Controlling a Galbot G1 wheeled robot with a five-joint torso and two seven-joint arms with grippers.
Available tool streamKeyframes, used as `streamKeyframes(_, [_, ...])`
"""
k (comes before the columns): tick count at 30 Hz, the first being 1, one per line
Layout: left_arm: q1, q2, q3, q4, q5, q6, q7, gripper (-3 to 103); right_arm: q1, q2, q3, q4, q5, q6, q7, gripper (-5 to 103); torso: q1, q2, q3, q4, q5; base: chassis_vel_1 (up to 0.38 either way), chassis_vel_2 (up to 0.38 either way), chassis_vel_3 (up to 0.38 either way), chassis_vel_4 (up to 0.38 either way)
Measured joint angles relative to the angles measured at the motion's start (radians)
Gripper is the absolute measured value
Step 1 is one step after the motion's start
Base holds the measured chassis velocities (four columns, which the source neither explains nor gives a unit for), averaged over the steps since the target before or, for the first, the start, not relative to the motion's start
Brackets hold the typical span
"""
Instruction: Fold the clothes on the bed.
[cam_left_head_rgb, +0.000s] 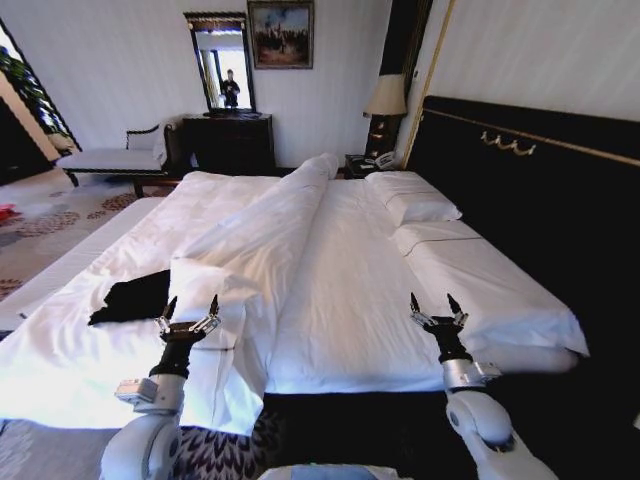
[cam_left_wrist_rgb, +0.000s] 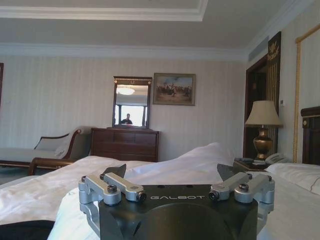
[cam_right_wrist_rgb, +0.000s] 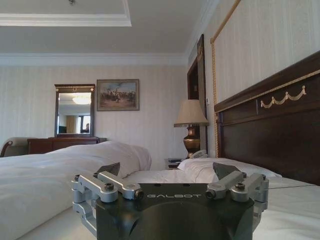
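Clothes: one black garment (cam_left_head_rgb: 132, 297) is seen lying on the white duvet near the bed's foot-side edge, on the robot's left. It is crumpled into a flat, irregular dark patch with one pointed corner reaching toward the bed edge. No lettering can be made out on it. A dark sliver at the lower corner of the left wrist view (cam_left_wrist_rgb: 25, 230) may be the same fabric; this cannot be confirmed.

Bed: the bed (cam_left_head_rgb: 350, 260) is covered by a white duvet (cam_left_head_rgb: 270, 250), which is bunched into a long ridge running from the near edge toward the far end. Two white pillows (cam_left_head_rgb: 415, 200) are laid against the dark headboard (cam_left_head_rgb: 540, 190), which carries gold trim and stands on the robot's right.

Left gripper: the left gripper (cam_left_head_rgb: 189, 311) is held above the near edge of the duvet, just beside the black garment and not touching it. Its fingers are spread apart and nothing is held between them.

Right gripper: the right gripper (cam_left_head_rgb: 437, 309) is held over the near edge of the bed, toward the headboard side and well apart from the garment. Its fingers are likewise spread, with nothing held.

Surroundings: a lamp (cam_left_head_rgb: 386, 100), a dark dresser (cam_left_head_rgb: 228, 142) with a mirror (cam_left_head_rgb: 222, 65), and a pale bench (cam_left_head_rgb: 115, 158) are seen beyond the bed.
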Motion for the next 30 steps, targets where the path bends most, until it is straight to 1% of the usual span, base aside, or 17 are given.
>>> streamKeyframes(11, [0.009, -0.009, -0.002, -0.002, 0.009, -0.009, -0.003, 100, 0.000, 0.008, -0.005, -0.003, -0.007, 0.013, -0.006, 100, -0.001, 0.000, -0.001, -0.0003, 0.0000, -0.022, 0.014, 0.021, -0.014])
streamKeyframes(20, [-0.001, 0.003, -0.018, 0.005, -0.012, -0.004, -0.013, 100, 0.000, 0.017, -0.007, -0.012, -0.035, 0.033, -0.024, 100, 0.000, 0.000, 0.000, -0.0002, -0.0001, 0.000, 0.000, 0.000, 0.000])
streamKeyframes(30, [0.001, -0.006, -0.016, 0.007, -0.009, -0.001, -0.016, 100, 0.000, 0.029, -0.008, -0.021, -0.042, 0.055, -0.025, 100, -0.001, 0.000, 0.000, -0.0002, -0.0002, 0.108, -0.110, -0.122, 0.124])
